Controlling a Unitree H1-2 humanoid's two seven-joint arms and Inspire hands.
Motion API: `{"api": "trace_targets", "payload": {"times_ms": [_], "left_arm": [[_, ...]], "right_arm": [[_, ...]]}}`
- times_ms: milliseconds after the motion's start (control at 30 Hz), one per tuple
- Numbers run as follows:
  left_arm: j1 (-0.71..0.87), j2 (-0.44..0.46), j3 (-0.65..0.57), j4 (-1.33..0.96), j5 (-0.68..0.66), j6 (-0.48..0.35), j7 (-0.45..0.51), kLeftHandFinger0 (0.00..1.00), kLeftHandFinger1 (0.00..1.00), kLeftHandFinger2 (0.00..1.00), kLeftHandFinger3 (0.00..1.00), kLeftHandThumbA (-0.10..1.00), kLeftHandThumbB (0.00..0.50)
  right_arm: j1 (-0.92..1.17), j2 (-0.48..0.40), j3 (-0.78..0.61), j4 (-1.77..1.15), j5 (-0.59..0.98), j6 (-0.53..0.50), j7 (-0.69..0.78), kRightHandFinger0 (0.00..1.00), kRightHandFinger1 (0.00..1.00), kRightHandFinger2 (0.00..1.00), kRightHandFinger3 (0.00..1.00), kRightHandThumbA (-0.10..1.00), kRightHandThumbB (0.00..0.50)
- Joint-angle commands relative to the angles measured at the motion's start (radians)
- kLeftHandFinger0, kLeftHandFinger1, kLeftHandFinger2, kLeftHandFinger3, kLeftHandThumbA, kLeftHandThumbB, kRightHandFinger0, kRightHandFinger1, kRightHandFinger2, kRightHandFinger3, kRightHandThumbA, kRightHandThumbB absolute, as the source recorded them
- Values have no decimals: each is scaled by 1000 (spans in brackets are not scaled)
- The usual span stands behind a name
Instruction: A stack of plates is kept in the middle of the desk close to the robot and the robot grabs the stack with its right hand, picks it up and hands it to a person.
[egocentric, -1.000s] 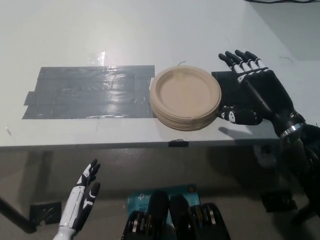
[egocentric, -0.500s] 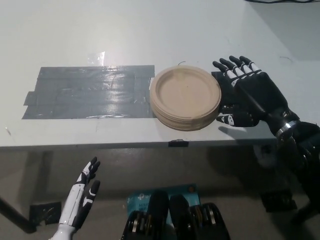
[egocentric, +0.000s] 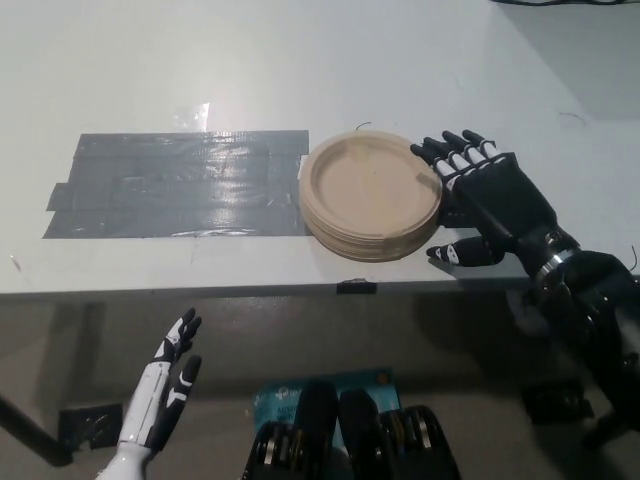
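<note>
Beside plate stack (egocentric: 371, 196), right hand (egocentric: 488, 203) spread (not gripping).

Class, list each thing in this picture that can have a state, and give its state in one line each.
stack of plates: resting on the desk, not yet grasped.
right hand: open, right beside the stack's right edge.
left hand: open, holding nothing, resting below the desk edge.
grey tape patch: stuck flat on the desk, left of the plates.

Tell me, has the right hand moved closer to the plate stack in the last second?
Yes. The right hand has shifted left toward the plate stack, which stayed put beside the grey tape patch; its fingertips now reach the stack's right edge.
</note>
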Motion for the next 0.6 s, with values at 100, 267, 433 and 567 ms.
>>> {"api": "trace_targets", "payload": {"times_ms": [100, 267, 433, 567], "left_arm": [[-11, 16, 6, -6, 10, -41, 19, 1000, 1000, 1000, 1000, 1000, 369], [-9, 14, 7, -4, 3, -42, 17, 1000, 1000, 1000, 1000, 1000, 375], [-9, 16, 7, -2, 4, -47, 17, 1000, 1000, 1000, 1000, 1000, 374], [-9, 17, 6, 3, 4, -62, 18, 1000, 1000, 1000, 1000, 1000, 372]], "right_arm": [[-62, 5, 19, 7, -46, -27, -56, 1000, 1000, 1000, 1000, 1000, 500], [-65, 22, 39, 31, -57, -39, -82, 1000, 1000, 1000, 1000, 1000, 500], [-69, 38, 69, 73, -90, -59, -143, 1000, 1000, 1000, 1000, 1000, 500], [-74, 46, 88, 102, -106, -58, -160, 1000, 1000, 1000, 1000, 1000, 500]]}}
